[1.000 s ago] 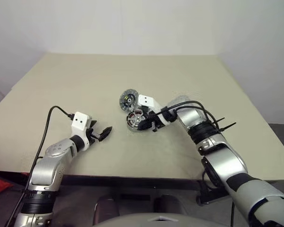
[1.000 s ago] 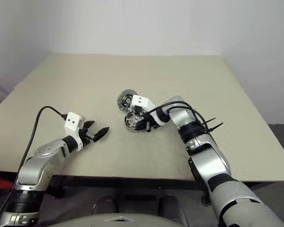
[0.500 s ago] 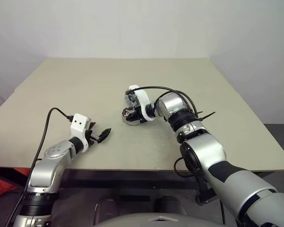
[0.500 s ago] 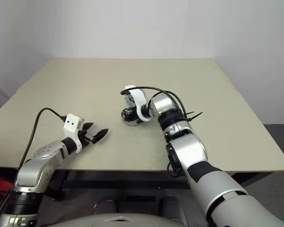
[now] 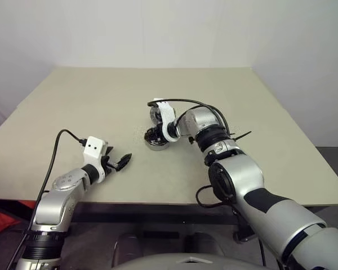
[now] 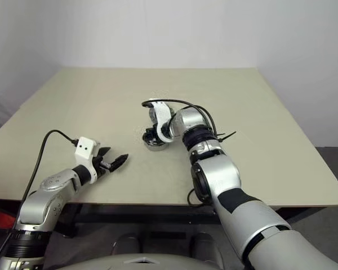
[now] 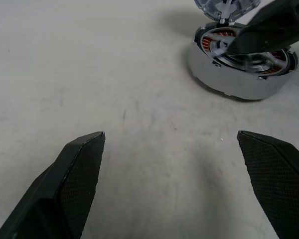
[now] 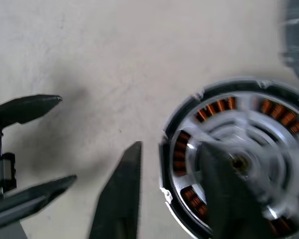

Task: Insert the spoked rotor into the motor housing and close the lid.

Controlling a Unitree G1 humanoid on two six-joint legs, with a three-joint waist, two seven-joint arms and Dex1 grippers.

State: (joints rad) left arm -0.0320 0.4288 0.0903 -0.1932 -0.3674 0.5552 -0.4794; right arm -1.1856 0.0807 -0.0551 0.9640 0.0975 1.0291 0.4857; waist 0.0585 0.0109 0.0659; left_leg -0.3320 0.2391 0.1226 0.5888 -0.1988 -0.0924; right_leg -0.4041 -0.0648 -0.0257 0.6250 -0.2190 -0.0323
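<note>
The motor housing is a silver cup with copper windings, standing mid-table. The spoked rotor appears to lie inside it, its silver spokes crossing the windings. Just behind the housing lies the lid, a grey disc partly hidden by my right wrist. My right gripper hovers over the housing's near edge. It is open, with one finger outside the rim, the other above the centre, and nothing gripped. My left gripper is open and empty, low over the table, to the left of the housing and nearer me.
The beige table has bare surface on every side of the parts. A black cable loops off my left wrist toward the table's near-left edge.
My right wrist has rolled and swung left over the housing, and its fingers have gone from shut to open. The left arm has stayed put.
</note>
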